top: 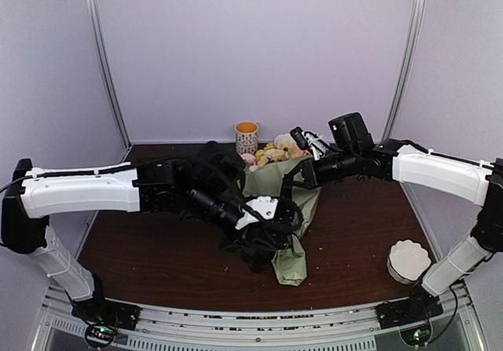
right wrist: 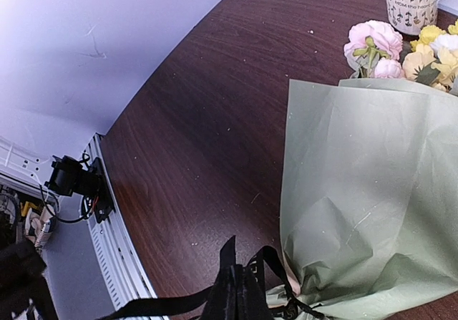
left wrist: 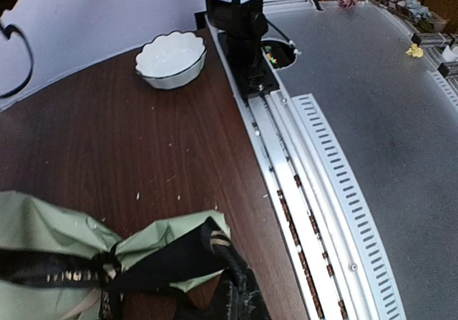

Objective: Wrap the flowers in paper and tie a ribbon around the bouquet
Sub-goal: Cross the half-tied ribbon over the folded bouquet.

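Note:
The flowers [top: 271, 153] [right wrist: 379, 41] poke out of the top of the sage-green paper [top: 292, 261] [right wrist: 358, 191], which lies wrapped around them mid-table. The black ribbon [left wrist: 50, 266] [right wrist: 157, 307] is cinched around the paper's narrow neck. My left gripper [left wrist: 230, 266] [top: 271, 225] sits by the paper's tail [left wrist: 164, 238], shut on one ribbon end. My right gripper [right wrist: 240, 270] is shut on the other ribbon end just beside the knot, with a loose length trailing off to the left. The stems are hidden inside the paper.
A patterned cup [top: 247, 137] [right wrist: 411, 1] stands at the back next to the blooms. A white scalloped bowl [top: 407, 259] [left wrist: 172, 55] sits front right near the right arm's base [left wrist: 240, 26]. The metal rail [left wrist: 315, 191] runs along the table's near edge.

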`<state>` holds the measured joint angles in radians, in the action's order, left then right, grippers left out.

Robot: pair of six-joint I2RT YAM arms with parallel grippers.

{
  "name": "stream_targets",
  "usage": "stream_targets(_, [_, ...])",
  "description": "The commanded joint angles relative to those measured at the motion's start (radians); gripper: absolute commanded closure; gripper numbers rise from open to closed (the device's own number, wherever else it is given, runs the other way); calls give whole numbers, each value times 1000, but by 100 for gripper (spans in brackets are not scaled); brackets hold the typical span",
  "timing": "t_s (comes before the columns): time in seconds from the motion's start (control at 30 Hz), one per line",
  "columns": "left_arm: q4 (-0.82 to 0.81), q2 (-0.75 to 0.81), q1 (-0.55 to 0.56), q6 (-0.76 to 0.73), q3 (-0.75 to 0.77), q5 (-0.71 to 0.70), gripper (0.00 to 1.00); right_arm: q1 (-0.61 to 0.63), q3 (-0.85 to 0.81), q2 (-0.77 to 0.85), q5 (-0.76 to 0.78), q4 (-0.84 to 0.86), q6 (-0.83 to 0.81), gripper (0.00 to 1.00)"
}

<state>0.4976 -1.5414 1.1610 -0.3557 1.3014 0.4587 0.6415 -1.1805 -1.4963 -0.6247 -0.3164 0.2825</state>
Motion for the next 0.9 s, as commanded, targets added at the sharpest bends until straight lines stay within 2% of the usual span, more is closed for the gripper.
stream_targets(0.0, [25, -147, 17, -57, 152, 167, 100, -5, -41, -11, -18, -36, -18, 100])
stream_targets(0.17, [-73, -326, 18, 2, 306, 94, 100, -5, -45, 11, -9, -57, -28, 100])
stream_targets(0.27, [-73, -440, 31, 43, 432, 56, 100, -4, -45, 17, -6, -68, -32, 100])
stream_targets(0.43, [-65, -521, 77, -10, 500, -59, 99, -3, -47, 18, -7, -79, -37, 100])
stream_targets(0.5, [-67, -531, 80, -14, 493, -103, 93, -3, -49, 15, -6, -86, -39, 100])
stream_targets(0.53, [-66, -531, 80, -15, 485, -135, 86, -4, -51, 15, -5, -89, -41, 100])
stream_targets(0.63, [-60, -504, 80, -32, 447, -200, 55, -4, -47, 15, -11, -93, -43, 100])
stream_targets(0.73, [-121, -430, 80, -65, 355, -197, 29, -3, -42, 16, -16, -84, -37, 100])
stream_targets(0.8, [-184, -367, 79, -80, 283, -204, 23, 0, -41, 16, -22, -74, -28, 100])
stream_targets(0.87, [-244, -308, 67, -64, 221, -205, 21, 6, -39, 16, -23, -65, -18, 100])
